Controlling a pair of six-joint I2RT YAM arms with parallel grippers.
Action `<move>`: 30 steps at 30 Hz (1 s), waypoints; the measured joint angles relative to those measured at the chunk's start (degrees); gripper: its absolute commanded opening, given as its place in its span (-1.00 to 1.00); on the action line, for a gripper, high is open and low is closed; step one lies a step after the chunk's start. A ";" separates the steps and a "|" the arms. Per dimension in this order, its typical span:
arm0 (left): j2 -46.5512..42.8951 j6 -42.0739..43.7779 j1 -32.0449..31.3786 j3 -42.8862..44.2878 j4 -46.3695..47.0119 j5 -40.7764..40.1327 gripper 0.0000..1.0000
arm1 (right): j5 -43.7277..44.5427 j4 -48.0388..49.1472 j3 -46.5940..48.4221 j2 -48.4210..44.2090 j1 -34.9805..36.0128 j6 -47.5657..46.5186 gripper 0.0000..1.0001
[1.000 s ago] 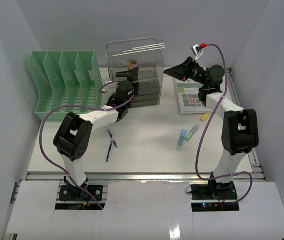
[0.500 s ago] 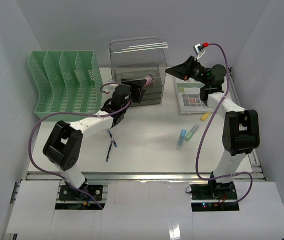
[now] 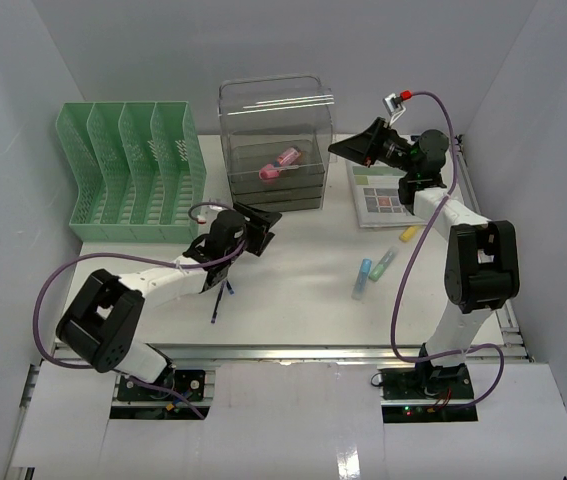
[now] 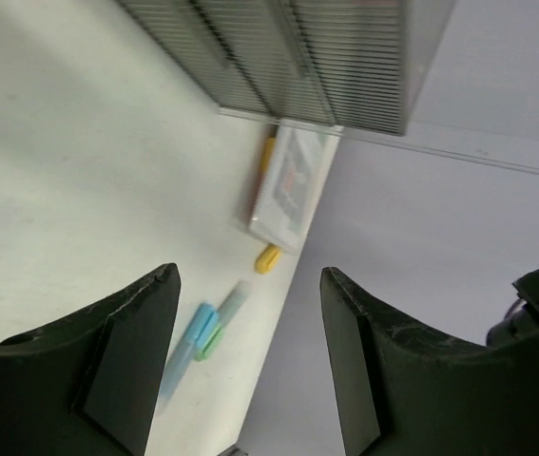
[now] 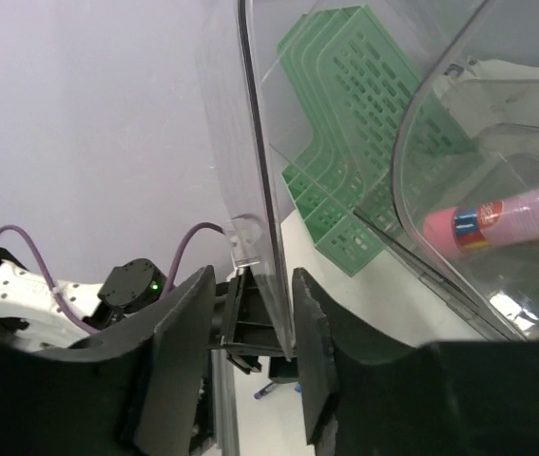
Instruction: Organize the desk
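Observation:
On the white desk (image 3: 293, 285) stands a clear organizer (image 3: 275, 140) with a pink tube (image 3: 285, 157) lying in its top tray. My left gripper (image 3: 260, 222) hangs open and empty over the desk in front of the organizer. From the left wrist, nothing lies between its fingers (image 4: 107, 361). My right gripper (image 3: 343, 148) sits at the organizer's right side. In the right wrist view the gripper (image 5: 250, 309) is open, with the clear wall (image 5: 259, 190) standing between the jaws. The pink tube (image 5: 502, 220) shows through the plastic.
A green file rack (image 3: 131, 170) stands at the back left. A flat white box lies right of the organizer. Yellow (image 3: 408, 235), green (image 3: 383, 263) and blue (image 3: 362, 277) highlighters lie right of centre. A dark pen (image 3: 224, 290) lies near the left arm.
My left gripper has let go of the pink tube inside the organizer and drawn back toward the near side. My right gripper's jaws have parted around the clear wall.

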 measured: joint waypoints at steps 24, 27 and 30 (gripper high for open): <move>7.83 7.42 8.31 -16.11 36.98 8.71 0.11 | 8.02 -41.68 -18.14 -21.44 -5.18 -45.28 0.80; 16.40 6.11 8.88 -14.52 45.84 10.61 0.12 | 1.64 -41.31 -22.31 -26.39 -5.67 -49.07 0.80; 22.35 5.39 9.04 -12.47 51.38 11.17 0.14 | -3.68 -40.56 -26.42 -32.24 -5.85 -53.30 0.80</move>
